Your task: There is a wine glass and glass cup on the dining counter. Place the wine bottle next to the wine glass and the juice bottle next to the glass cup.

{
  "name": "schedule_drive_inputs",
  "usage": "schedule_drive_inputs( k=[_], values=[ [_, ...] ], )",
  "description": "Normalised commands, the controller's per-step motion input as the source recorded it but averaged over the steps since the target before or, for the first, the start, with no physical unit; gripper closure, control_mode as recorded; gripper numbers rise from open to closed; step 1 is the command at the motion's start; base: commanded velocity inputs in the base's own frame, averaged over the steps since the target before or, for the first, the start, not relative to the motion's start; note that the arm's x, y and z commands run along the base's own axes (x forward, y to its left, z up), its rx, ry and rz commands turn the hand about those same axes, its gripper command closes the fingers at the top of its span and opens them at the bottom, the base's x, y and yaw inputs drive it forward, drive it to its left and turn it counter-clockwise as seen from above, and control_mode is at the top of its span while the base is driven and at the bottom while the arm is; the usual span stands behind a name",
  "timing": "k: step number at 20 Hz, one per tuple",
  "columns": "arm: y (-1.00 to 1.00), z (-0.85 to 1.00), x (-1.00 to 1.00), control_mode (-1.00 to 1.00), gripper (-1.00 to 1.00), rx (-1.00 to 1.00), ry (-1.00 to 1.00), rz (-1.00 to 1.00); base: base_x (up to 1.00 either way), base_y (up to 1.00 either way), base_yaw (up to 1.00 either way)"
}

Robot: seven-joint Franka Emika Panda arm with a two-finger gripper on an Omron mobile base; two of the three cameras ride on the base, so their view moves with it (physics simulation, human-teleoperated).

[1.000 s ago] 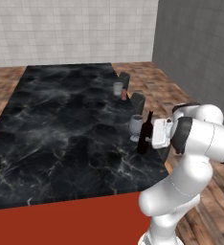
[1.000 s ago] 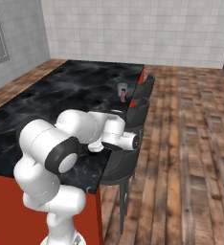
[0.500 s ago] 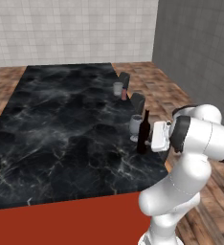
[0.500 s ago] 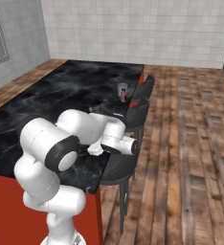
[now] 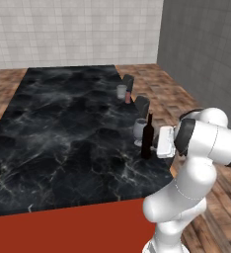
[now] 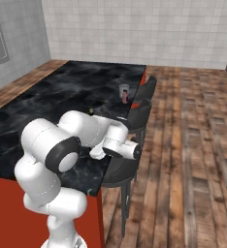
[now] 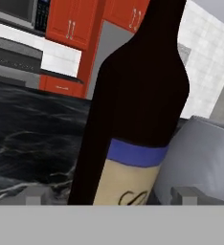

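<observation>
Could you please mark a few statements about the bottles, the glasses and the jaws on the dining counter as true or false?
1. The wine bottle stands upright on the dining counter. True.
2. The wine glass stands right beside the wine bottle. True.
3. The gripper is shut on the bottle. False: its jaws stand open either side of it.
4. The juice bottle lies on the floor. False: it stands on the counter by the glass cup.
</observation>
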Motion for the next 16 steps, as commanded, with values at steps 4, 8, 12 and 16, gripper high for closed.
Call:
schedule_drive_inputs(
  k=[4,8,12,16],
  values=[
    [-0.2,0.0,-0.01,-1.0,-1.0,0.0,0.0,-0.03,0.0,0.0,0.0],
    [-0.24,0.07,-0.12,-1.0,-1.0,0.01,0.0,-0.03,0.0,0.0,0.0],
    [-0.09,0.15,-0.35,-1.0,-1.0,0.01,0.01,-0.08,0.0,0.0,0.0],
    [0.0,0.33,-0.34,-1.0,-1.0,0.0,0.06,-0.04,0.0,0.0,0.0]
  ],
)
